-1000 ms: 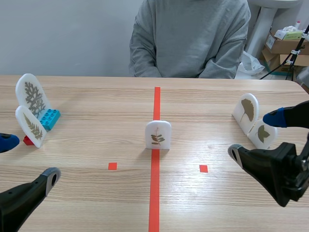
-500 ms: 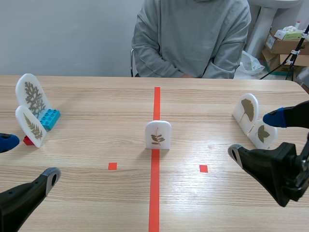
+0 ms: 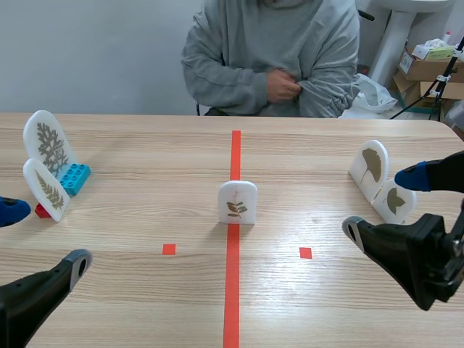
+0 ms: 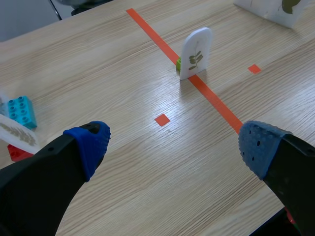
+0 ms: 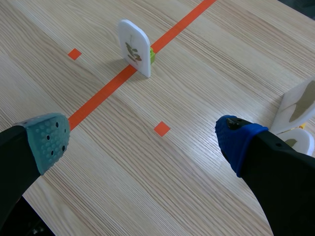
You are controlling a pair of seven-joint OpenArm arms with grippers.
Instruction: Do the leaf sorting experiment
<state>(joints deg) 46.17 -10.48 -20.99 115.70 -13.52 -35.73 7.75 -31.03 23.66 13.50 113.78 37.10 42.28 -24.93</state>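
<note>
A white card with a small leaf sprig (image 3: 238,202) stands upright on the red centre line, a green brick (image 5: 151,55) behind its base. Two leaf cards (image 3: 48,143) (image 3: 46,190) stand at the left by a blue brick (image 3: 75,177) and a red brick (image 3: 42,211). At the right stand a ginkgo card (image 3: 373,163) and another leaf card (image 3: 395,200). My left gripper (image 3: 43,238) (image 4: 174,145) is open near the front left, holding nothing. My right gripper (image 3: 382,204) (image 5: 142,140) is open at the right, close to the right-hand cards. The centre card (image 4: 196,52) (image 5: 134,47) lies between my two grippers.
A person in a grey sweatshirt (image 3: 275,58) sits across the table, hands held at the chest. Cardboard boxes (image 3: 428,69) stand off the table at the back right.
The person has shifted and drawn both hands up to the chest. Both arms and all cards stay where they were.
</note>
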